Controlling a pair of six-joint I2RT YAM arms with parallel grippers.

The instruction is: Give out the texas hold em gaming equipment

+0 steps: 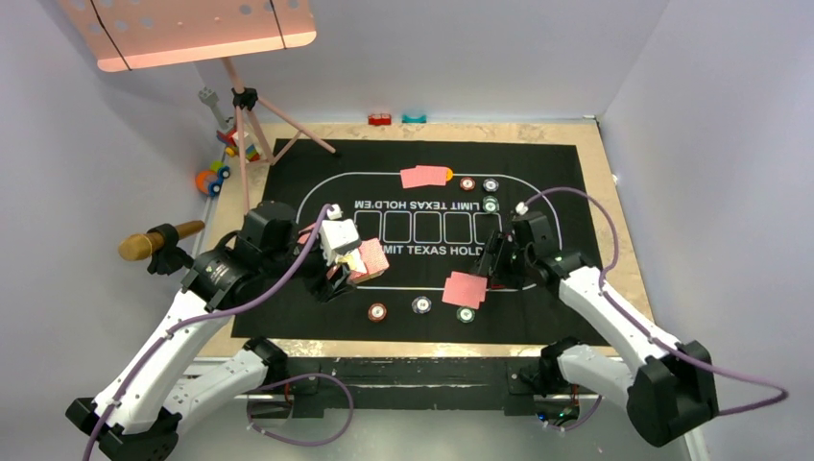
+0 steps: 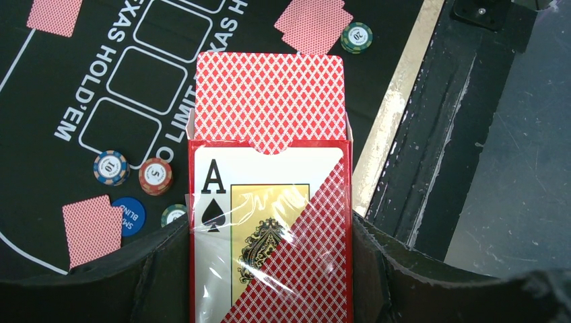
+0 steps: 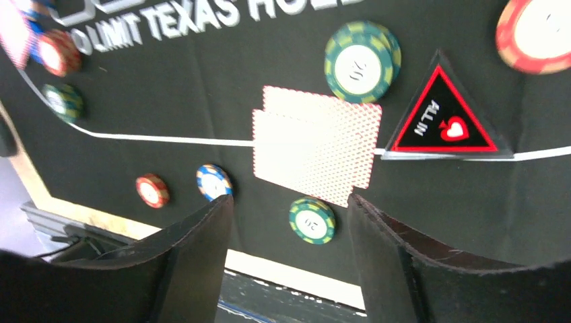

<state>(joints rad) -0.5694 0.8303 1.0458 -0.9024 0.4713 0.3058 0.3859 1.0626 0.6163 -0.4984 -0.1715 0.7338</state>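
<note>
Card box [image 2: 269, 222]: clamped in left gripper [image 2: 269, 269], flap end up over poker mat [image 1: 288, 163], deck exposed, probably for drawing. Two red-backed cards [image 3: 313, 145]: flat on mat's white line, beside ALL IN marker [image 3: 444, 118]. Right gripper [image 3: 289, 222]: parted, empty, just near them.

left claw [image 2: 269, 269] clamped shut on load; right claw [image 3: 289, 256] parted, empty.

Tan table [image 1: 614, 252] under a black poker mat [image 1: 538, 163] filling mid-frame. On the mat: card pairs [image 1: 465, 288] lower right and upper centre [image 1: 422, 177], chips [image 1: 377, 311] scattered.
</note>
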